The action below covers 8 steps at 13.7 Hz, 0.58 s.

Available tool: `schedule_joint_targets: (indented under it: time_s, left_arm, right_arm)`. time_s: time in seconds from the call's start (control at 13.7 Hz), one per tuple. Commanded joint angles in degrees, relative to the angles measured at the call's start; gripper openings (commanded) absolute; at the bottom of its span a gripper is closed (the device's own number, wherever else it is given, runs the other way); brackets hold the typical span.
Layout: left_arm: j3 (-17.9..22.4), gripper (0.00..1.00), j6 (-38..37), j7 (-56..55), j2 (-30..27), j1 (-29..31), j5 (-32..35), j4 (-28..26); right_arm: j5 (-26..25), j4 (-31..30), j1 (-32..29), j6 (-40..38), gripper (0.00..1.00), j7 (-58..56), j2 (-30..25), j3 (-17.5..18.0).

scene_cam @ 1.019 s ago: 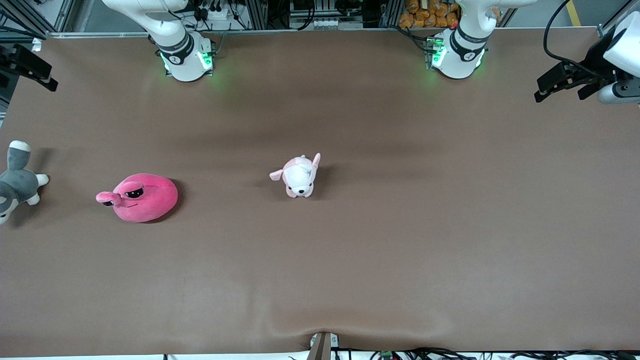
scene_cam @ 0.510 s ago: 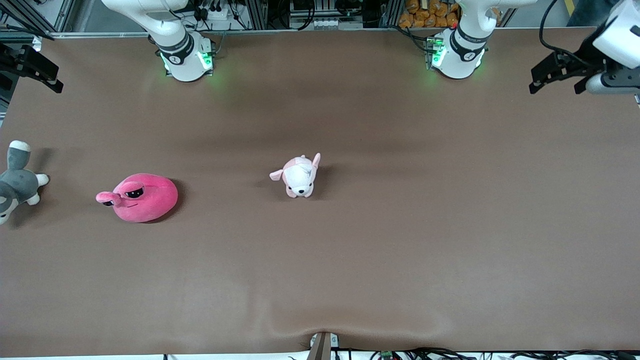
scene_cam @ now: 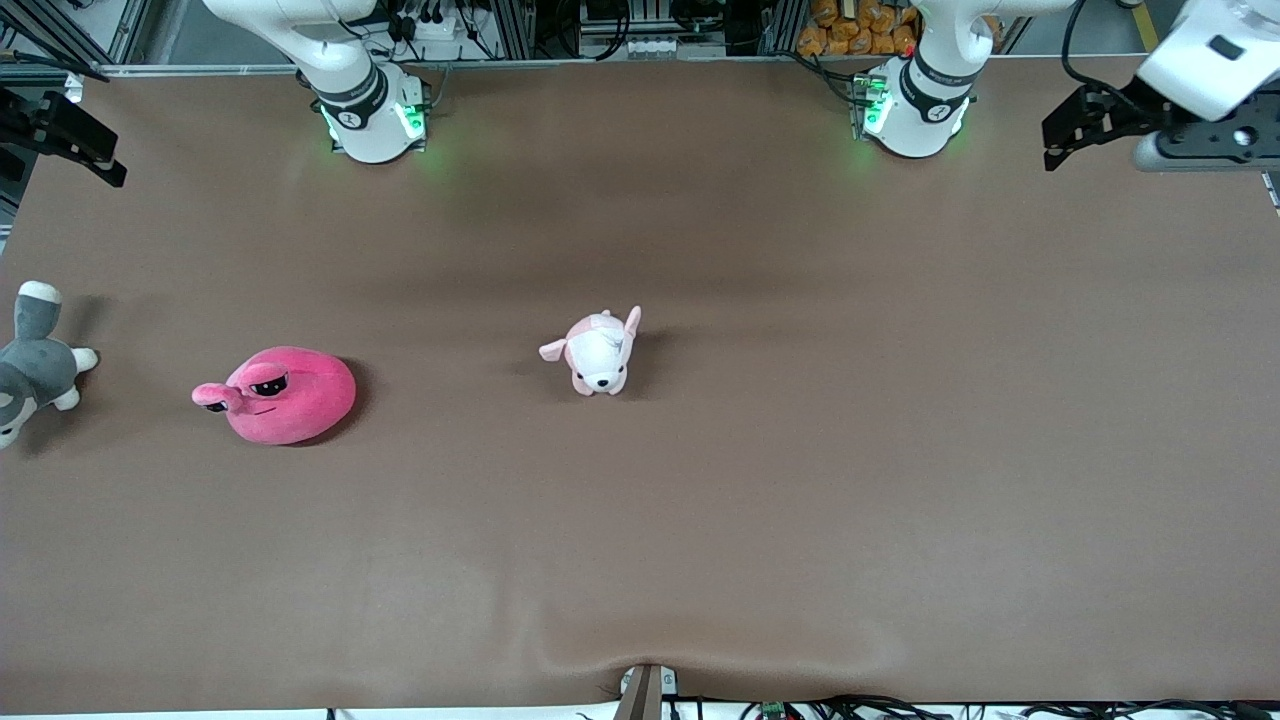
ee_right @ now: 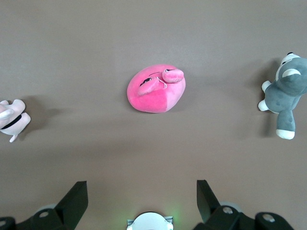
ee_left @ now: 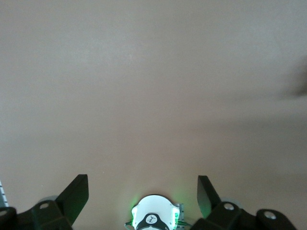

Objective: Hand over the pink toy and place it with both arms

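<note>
The pink toy (scene_cam: 285, 392), a round hot-pink plush with dark sunglasses eyes and a snout, lies on the brown table toward the right arm's end. It also shows in the right wrist view (ee_right: 156, 88). My right gripper (scene_cam: 95, 150) is open and empty, high over the table's edge at the right arm's end, well apart from the toy; its jaws (ee_right: 141, 191) stand wide. My left gripper (scene_cam: 1062, 135) is open and empty, up over the table's corner at the left arm's end, and its wrist view (ee_left: 141, 189) shows only bare table and an arm base.
A pale pink-and-white plush puppy (scene_cam: 598, 352) stands mid-table and shows in the right wrist view (ee_right: 12, 120). A grey-and-white plush animal (scene_cam: 30, 360) lies at the table's edge at the right arm's end, beside the pink toy. Both arm bases (scene_cam: 372, 115) glow green.
My left gripper has risen and drifted toward the robots' edge of the table and a little toward the middle. The right gripper has barely shifted. The toys have not moved.
</note>
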Motion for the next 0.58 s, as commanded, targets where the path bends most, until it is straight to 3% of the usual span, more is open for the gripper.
schedule_joint_targets:
  time_s: [0.0,0.29,0.51]
  left_arm:
    - [-0.5,1.00,-0.1,-0.1,-0.6,0.3,1.5,-0.6]
    - [0.0,1.00,1.4,0.9,-3.0,5.8,-5.0,-2.4]
    - [0.1,1.00,1.3,1.3,-2.0,7.0,-5.3,-1.6]
  right_arm:
    - [-1.2,1.5,0.7,-0.6,1.00,0.1,0.8,-0.3]
    - [-1.2,1.3,0.7,-0.6,1.00,0.1,0.8,-0.3]
    - [-1.2,1.3,0.5,-0.6,1.00,-0.1,0.8,-0.3]
